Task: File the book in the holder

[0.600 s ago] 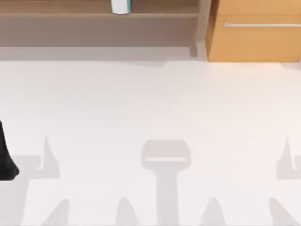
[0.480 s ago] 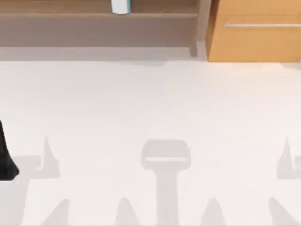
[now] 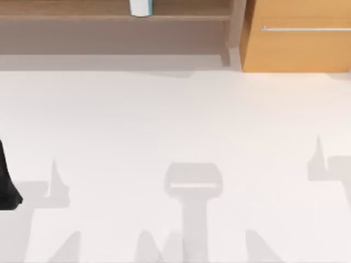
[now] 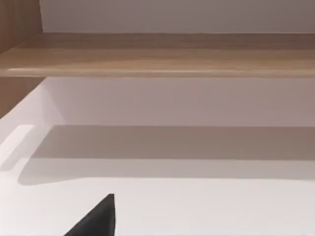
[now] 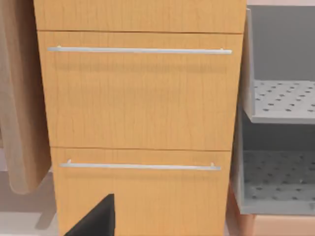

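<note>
Standing on the shelf [image 3: 66, 11], the book [image 3: 140, 7]; right wrist faces drawers [image 5: 140, 93]; claw states untellable.

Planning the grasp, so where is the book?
In the top view the book stands on the wooden shelf along the far edge, left of the drawer cabinet.

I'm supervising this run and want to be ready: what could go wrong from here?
The book stands far back on the wooden shelf, so a reach may clip the shelf's edge. The right gripper faces the drawer cabinet and might bump it. The left arm sits parked at the top view's left.
</note>
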Action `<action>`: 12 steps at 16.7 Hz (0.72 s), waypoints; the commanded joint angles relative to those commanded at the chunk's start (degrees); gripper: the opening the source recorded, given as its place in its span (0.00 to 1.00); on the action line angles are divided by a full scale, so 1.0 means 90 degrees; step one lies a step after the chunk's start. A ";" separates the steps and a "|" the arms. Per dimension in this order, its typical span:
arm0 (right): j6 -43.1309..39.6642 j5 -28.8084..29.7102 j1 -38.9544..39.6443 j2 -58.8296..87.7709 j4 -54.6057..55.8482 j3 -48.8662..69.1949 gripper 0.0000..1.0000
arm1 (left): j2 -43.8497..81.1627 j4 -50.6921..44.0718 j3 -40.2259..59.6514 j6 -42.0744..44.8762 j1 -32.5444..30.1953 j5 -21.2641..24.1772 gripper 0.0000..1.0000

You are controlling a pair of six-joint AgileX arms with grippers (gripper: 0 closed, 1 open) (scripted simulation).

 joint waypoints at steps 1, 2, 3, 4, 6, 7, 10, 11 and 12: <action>-0.0020 0.0194 0.0205 0.0499 0.0067 0.0439 1.00 | 0.0000 0.0000 0.0000 0.0000 0.0000 0.0000 1.00; -0.0040 0.0400 0.0420 0.1037 0.0139 0.0909 1.00 | 0.0000 0.0000 0.0000 0.0000 0.0000 0.0000 1.00; -0.0061 0.0617 0.0644 0.1613 0.0219 0.1408 1.00 | 0.0000 0.0000 0.0000 0.0000 0.0000 0.0000 1.00; -0.0080 0.0842 0.0874 0.2224 0.0308 0.1932 1.00 | 0.0000 0.0000 0.0000 0.0000 0.0000 0.0000 1.00; -0.0113 0.1308 0.1343 0.3518 0.0507 0.3026 1.00 | 0.0000 0.0000 0.0000 0.0000 0.0000 0.0000 1.00; -0.0126 0.1545 0.1578 0.4194 0.0618 0.3589 1.00 | 0.0000 0.0000 0.0000 0.0000 0.0000 0.0000 1.00; -0.0148 0.2247 0.2265 0.6287 0.0986 0.5301 1.00 | 0.0000 0.0000 0.0000 0.0000 0.0000 0.0000 1.00; -0.0149 0.2470 0.2480 0.6989 0.1116 0.5865 1.00 | 0.0000 0.0000 0.0000 0.0000 0.0000 0.0000 1.00; -0.0147 0.2687 0.2686 0.7686 0.1248 0.6420 1.00 | 0.0000 0.0000 0.0000 0.0000 0.0000 0.0000 1.00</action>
